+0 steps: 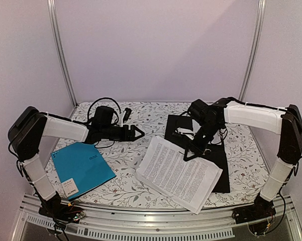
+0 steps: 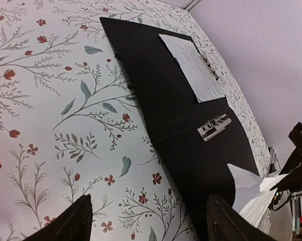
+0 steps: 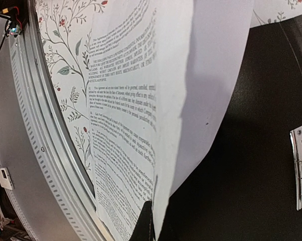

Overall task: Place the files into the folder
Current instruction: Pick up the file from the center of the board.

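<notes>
At centre right of the top view, the folder lay open, much covered by the right arm and the files. The right gripper pinched the middle of their upper edge; the left gripper hovered spread and empty.

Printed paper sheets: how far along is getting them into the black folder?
Done: the flat black folder lies open, silver clip exposed. In hand: the right gripper pinches the white printed paper sheets, overlapping the folder. Remaining: slide them fully inside; the left gripper is open, holding nothing.
</notes>
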Robot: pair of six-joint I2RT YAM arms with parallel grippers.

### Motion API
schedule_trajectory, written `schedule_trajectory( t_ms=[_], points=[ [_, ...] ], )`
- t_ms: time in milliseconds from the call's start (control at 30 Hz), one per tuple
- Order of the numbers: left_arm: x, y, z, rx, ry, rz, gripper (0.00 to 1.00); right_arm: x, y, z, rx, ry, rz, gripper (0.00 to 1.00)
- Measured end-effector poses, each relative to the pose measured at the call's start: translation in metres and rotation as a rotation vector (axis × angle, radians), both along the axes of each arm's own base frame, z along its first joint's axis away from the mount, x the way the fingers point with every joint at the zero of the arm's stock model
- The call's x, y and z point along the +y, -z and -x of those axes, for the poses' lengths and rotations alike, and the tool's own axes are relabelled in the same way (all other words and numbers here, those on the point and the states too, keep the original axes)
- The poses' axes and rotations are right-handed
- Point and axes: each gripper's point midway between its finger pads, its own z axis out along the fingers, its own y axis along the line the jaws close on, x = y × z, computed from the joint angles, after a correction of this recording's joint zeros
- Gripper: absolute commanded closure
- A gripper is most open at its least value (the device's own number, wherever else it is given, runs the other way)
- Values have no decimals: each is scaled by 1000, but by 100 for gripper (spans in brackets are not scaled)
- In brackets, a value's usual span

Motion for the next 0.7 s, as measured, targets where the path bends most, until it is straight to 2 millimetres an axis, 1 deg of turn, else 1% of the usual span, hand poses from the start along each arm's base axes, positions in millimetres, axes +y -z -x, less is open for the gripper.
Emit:
schedule_trajectory(
  t_ms=[100,200,400,533,700],
  points=[
    [-3,0,1,0,6,0,22,1,-13,-3,-44,17,-41,100],
    [-5,-3,0,-8,9,6,22,1,-20,-6,-72,26,-67,100],
    [-9,-10,0,-22,23,29,22,0,-25,-6,-102,45,-95,100],
    [-15,-19,2,-42,53,71,22,-3,-27,-8,-121,61,-108,100],
    [-20,-30,11,-87,109,141,23,-7,-34,-11,-149,83,-128,100]
  ],
)
